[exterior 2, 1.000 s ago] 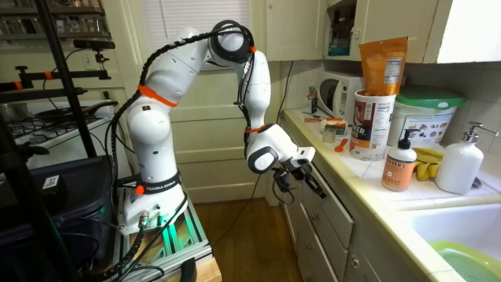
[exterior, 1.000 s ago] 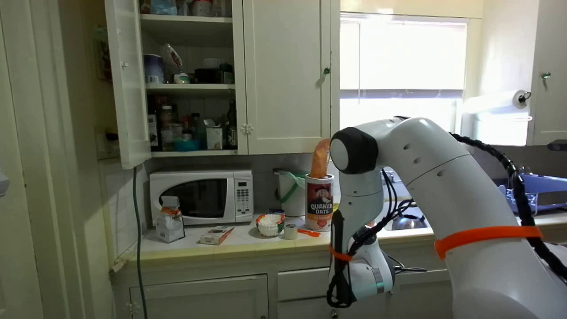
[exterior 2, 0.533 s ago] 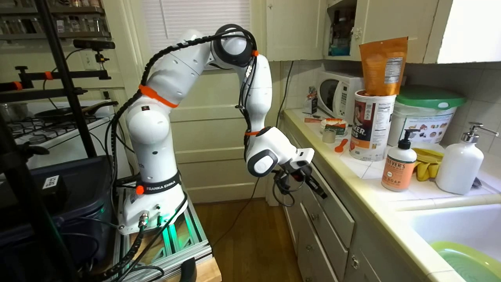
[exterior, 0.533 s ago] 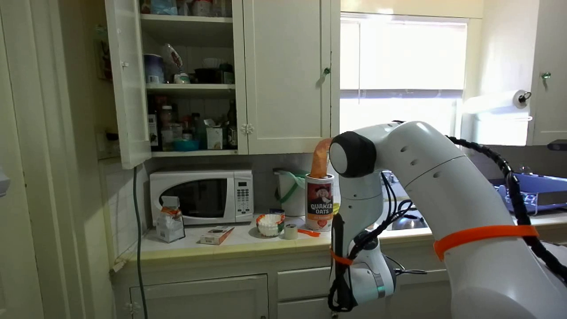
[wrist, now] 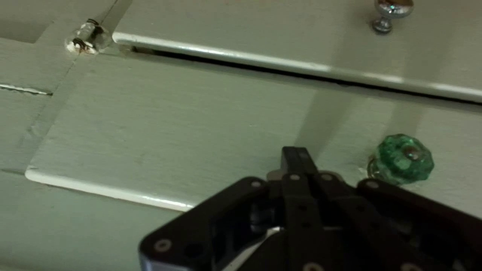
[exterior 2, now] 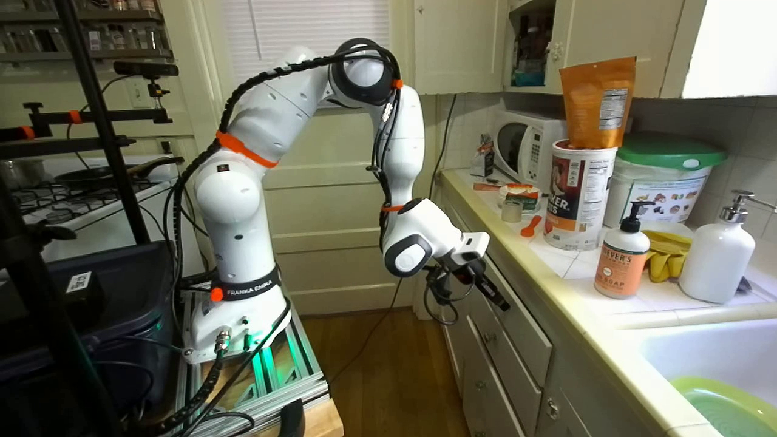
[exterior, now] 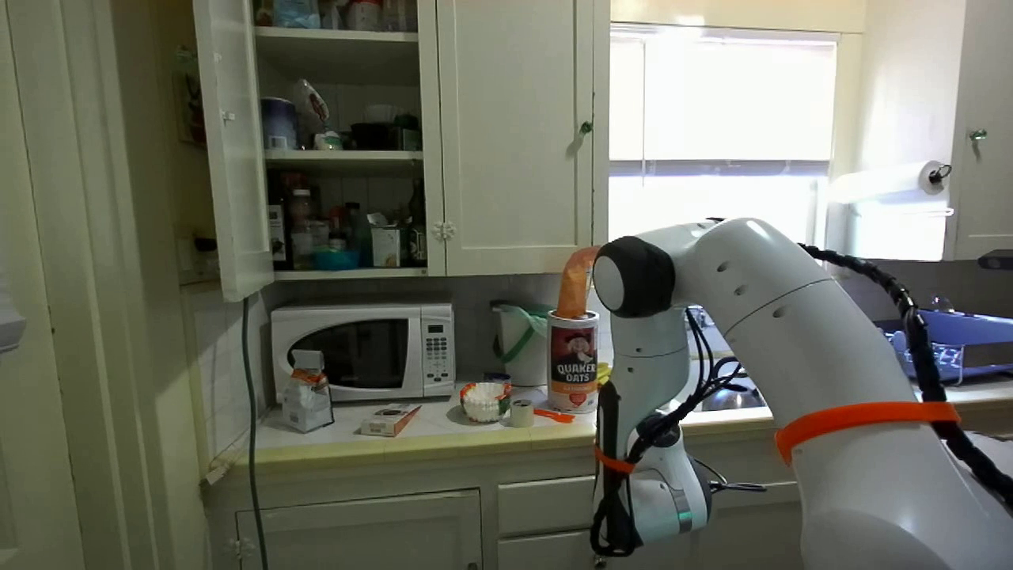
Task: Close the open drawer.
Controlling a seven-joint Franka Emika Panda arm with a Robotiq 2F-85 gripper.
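The white-painted drawer, with its flat front [wrist: 180, 124] and green glass knob [wrist: 404, 160], fills the middle of the wrist view. Its front also shows in both exterior views [exterior: 546, 507] [exterior 2: 525, 337]. Any gap between it and the cabinet is hard to judge, and its inside is hidden. My gripper [wrist: 295, 154] is shut and empty, its fingertips together. They are at the drawer front beside the knob; I cannot tell whether they touch. An exterior view shows the gripper [exterior 2: 504, 303] low beside the drawer, below the counter edge. Elsewhere the arm hides it.
A neighbouring drawer with a chrome knob [wrist: 393, 8] lies past a dark gap. The yellow counter edge [exterior 2: 564, 291] runs above the drawers. On the counter stand an oats can [exterior 2: 580, 194], a soap bottle [exterior 2: 620, 264] and a microwave [exterior: 360, 348]. An upper cabinet door [exterior: 233, 150] hangs open.
The arm's elbow has lowered slightly over the last second, with the gripper still shut at the drawer. The kitchen background has shifted a few pixels right in both exterior views. No clear drawer motion shows.
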